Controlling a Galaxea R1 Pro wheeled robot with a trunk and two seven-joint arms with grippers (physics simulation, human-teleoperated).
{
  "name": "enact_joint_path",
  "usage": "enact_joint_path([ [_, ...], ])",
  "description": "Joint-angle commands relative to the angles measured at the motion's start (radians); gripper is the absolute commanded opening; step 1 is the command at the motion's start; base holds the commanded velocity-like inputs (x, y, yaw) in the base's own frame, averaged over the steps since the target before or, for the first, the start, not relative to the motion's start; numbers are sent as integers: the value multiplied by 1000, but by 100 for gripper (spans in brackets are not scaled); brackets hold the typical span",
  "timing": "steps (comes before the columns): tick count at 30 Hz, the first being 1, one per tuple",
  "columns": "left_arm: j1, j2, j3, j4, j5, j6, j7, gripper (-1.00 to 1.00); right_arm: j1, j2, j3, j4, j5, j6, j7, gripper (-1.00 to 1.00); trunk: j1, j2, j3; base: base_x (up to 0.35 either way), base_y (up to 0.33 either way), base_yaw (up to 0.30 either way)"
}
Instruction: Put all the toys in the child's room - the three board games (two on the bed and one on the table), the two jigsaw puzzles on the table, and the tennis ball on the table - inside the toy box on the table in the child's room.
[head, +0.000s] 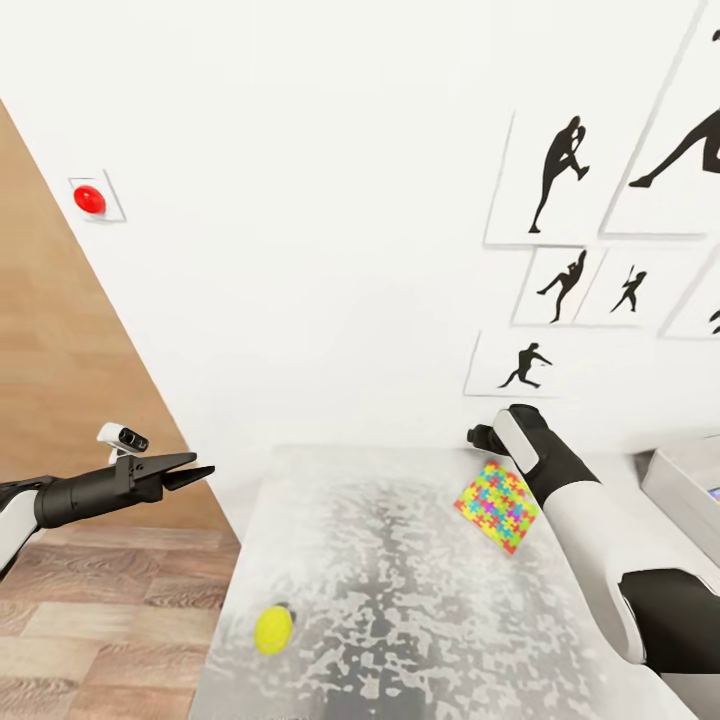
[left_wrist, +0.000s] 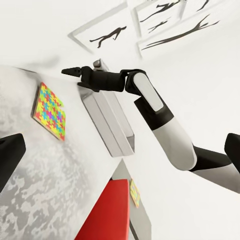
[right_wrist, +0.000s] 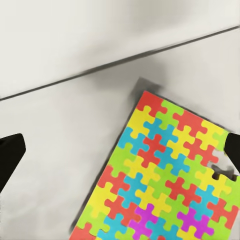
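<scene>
A colourful jigsaw puzzle (head: 497, 505) (left_wrist: 50, 111) (right_wrist: 165, 175) lies flat on the mottled grey table (head: 400, 600), near its far edge. My right gripper (head: 480, 436) (right_wrist: 120, 150) hovers over the puzzle's far corner, open, with nothing between its fingers (right_wrist: 10, 155). The yellow tennis ball (head: 273, 629) rests near the table's left edge. My left gripper (head: 198, 467) (left_wrist: 120, 150) hangs open and empty off the table's left side, above the floor. The grey toy box (head: 690, 480) (left_wrist: 107, 125) stands at the right. A red board game (left_wrist: 107, 210) lies in front of it.
A white wall with framed silhouette pictures (head: 560, 170) rises right behind the table. A wood panel (head: 60, 380) and wooden floor (head: 100, 630) lie to the left. A red button (head: 90, 199) sits on the wall. A small colourful puzzle (left_wrist: 134, 192) lies by the red game.
</scene>
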Motion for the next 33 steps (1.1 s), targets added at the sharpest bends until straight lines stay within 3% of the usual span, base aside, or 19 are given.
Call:
enact_joint_path([
  [1,-1,1,-2,1,3,4,-2,100,-1,-2,7,-1,-11,2,-10,100,1,-2,-4,0,0,75],
  [11,-1,1,-2,1,3,4,-2,100,-2,-8,10,-6,-7,2,-17,100,1,-2,-20,0,0,75],
  [13,-1,1,-2,1,3,4,-2,100,-2,-16,10,-8,-7,3,-20,100,1,-2,-23,0,0,75],
  [21,-1,2,5,1,2,4,-2,100,1,-87,8,-11,-12,12,-60,100,1,-2,-34,0,0,57],
  [26,-1,2,20,1,3,4,-2,100,5,-102,8,-12,-16,8,-62,100,1,-2,-35,0,-9,8],
  [33,-1,2,24,2,3,4,-2,100,7,-103,8,-12,-17,4,-64,100,1,-2,-35,0,-114,-48],
])
